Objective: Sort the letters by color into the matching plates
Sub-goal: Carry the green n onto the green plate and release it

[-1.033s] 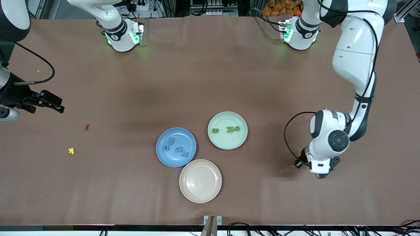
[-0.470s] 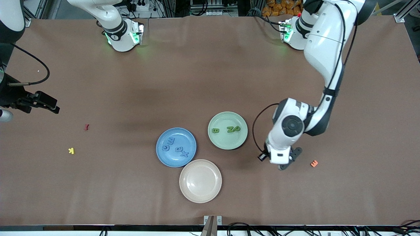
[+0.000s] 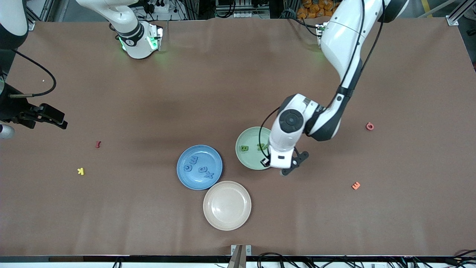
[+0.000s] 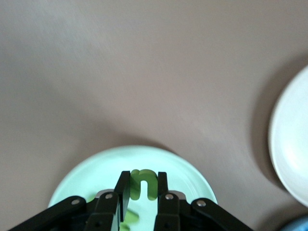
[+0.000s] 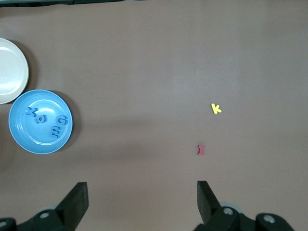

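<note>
My left gripper (image 3: pixel 278 165) hangs over the edge of the pale green plate (image 3: pixel 247 158), shut on a green letter (image 4: pixel 143 185) pinched between its fingers. In the left wrist view the green plate (image 4: pixel 91 175) lies directly under the held letter. Three more green letters (image 3: pixel 244 148) lie in that plate, one partly hidden by the hand. The blue plate (image 3: pixel 208 155) beside it holds several blue letters (image 3: pixel 200 168). My right gripper (image 3: pixel 52 118) waits open over bare table at the right arm's end, nothing between its fingers (image 5: pixel 77 199).
A beige plate (image 3: pixel 227 205) sits nearer the front camera, touching the blue one. Stray letters lie about: a red one (image 3: pixel 97 144) and a yellow K (image 3: pixel 80 171) toward the right arm's end, an orange E (image 3: pixel 356 185) and a red one (image 3: pixel 369 126) toward the left arm's end.
The left arm has swung in from its end of the table, carrying the green letter to above the green plate. The right gripper drew back slightly, then held still.
</note>
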You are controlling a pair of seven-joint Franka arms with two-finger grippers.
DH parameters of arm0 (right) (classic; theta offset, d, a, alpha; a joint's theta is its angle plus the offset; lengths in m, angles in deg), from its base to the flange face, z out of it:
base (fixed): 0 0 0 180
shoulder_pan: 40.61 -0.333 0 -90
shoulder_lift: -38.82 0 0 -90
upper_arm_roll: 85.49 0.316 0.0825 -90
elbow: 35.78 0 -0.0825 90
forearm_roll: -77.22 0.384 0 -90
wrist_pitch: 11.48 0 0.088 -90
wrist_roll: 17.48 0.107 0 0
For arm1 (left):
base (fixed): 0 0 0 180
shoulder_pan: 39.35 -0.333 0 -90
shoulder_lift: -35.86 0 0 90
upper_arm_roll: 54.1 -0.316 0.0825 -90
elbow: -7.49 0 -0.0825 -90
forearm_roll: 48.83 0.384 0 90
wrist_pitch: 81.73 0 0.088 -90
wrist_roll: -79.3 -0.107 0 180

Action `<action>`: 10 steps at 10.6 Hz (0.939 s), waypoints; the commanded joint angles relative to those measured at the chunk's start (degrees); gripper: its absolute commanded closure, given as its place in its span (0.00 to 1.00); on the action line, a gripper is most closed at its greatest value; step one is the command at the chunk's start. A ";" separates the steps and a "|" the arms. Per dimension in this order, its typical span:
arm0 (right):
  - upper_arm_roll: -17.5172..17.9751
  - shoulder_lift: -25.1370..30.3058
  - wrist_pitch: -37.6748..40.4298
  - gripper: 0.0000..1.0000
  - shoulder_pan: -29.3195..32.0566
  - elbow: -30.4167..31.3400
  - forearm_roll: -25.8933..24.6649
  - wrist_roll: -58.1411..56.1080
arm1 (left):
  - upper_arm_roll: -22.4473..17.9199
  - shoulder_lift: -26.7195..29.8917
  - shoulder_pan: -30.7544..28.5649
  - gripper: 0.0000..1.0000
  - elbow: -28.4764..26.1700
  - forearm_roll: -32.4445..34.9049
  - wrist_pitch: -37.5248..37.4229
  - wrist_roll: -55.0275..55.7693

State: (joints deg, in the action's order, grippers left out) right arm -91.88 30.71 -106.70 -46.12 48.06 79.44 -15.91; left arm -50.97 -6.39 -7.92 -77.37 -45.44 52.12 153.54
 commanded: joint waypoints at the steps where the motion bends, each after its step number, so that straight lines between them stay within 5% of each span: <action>1: 0.24 0.20 -0.23 0.00 0.42 0.44 0.15 0.01 | -0.93 1.73 4.50 1.00 -0.66 -1.02 -1.05 3.19; 2: 0.24 0.20 -0.23 0.00 0.51 0.44 0.06 0.01 | -0.93 1.73 6.08 1.00 -0.74 -0.85 -1.14 3.72; 3: 0.24 0.12 -0.32 0.00 0.59 0.44 0.15 0.01 | -1.02 1.73 6.97 0.26 -0.83 -0.32 -1.40 3.29; 4: 0.24 0.12 -0.40 0.00 0.68 0.36 0.06 0.01 | -1.11 1.56 7.67 0.00 -0.83 1.77 -2.54 3.11; 10: 0.16 -0.32 -0.76 0.00 0.51 0.36 0.06 -0.25 | -1.46 6.38 -3.28 0.00 -1.10 2.94 -13.34 -16.28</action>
State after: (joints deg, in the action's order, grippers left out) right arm -91.96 30.22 -107.37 -46.04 48.14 79.44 -15.90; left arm -52.78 -4.22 -5.54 -77.29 -43.50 43.86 145.53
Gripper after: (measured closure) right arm 0.000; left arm 0.000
